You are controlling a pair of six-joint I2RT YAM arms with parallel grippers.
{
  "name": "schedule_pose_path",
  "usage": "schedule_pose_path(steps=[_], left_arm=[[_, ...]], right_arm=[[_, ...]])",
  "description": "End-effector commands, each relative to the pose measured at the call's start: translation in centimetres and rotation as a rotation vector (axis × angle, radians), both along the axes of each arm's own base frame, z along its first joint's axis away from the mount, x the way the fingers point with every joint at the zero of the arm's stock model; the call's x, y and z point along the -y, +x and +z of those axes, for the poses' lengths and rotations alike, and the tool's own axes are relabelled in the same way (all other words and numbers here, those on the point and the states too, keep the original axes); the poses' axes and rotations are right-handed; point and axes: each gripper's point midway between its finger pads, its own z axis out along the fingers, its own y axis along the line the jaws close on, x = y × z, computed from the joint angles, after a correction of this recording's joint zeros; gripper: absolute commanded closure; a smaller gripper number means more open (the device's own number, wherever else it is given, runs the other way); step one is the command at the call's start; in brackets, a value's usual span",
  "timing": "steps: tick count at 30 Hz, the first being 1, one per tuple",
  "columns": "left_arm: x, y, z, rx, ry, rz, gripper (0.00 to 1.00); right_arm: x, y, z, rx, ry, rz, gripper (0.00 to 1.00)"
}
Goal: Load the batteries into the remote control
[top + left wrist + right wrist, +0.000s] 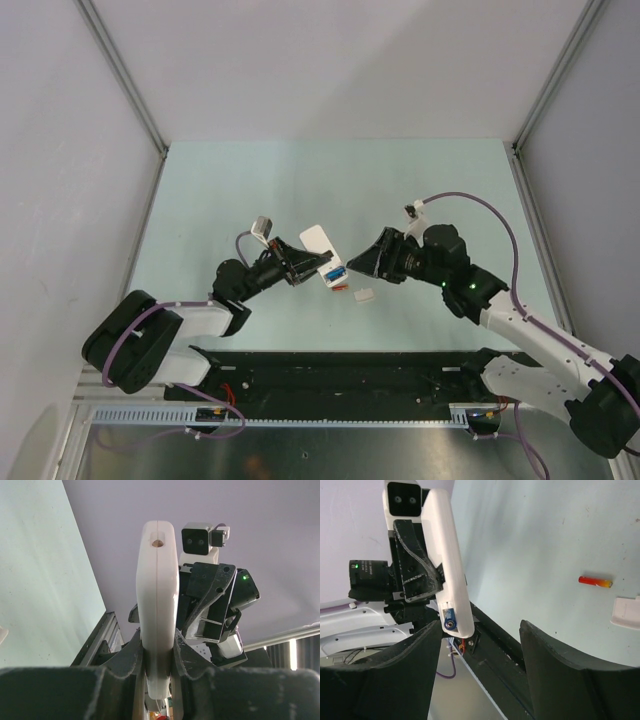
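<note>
My left gripper [300, 268] is shut on the remote control [322, 250] and holds it above the table with its white back up. In the left wrist view the remote [157, 595] stands edge-on between the jaws of the left gripper [159, 655]. A blue battery [335, 271] sits in the open compartment at the remote's near end, and it also shows in the right wrist view [450, 622]. My right gripper [350, 265] is open and empty, its jaws just off that end of the remote [447, 555]. An orange-red battery [340, 288] lies on the table.
A small white cover piece [365, 295] lies on the table right of the orange-red battery [595, 582], and shows in the right wrist view [626, 612]. The black base rail [350, 365] runs along the near edge. Grey walls enclose the pale green table [330, 190].
</note>
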Motion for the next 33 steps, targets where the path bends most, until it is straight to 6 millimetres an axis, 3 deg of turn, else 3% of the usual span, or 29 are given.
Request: schedule_pose_path(steps=[1,20,33], left_arm=[[-0.8,-0.4,4.0,0.153,-0.099,0.021,1.00],[-0.7,-0.5,4.1,0.155,-0.102,0.015,1.00],[-0.8,0.2,3.7,0.145,-0.094,0.039,1.00]], right_arm=[[-0.3,0.1,-0.4,0.007,-0.015,0.014,0.32],[-1.5,-0.1,-2.0,-0.028,-0.044,0.038,0.32],[-0.5,-0.2,-0.3,-0.009,-0.007,0.012,0.29]])
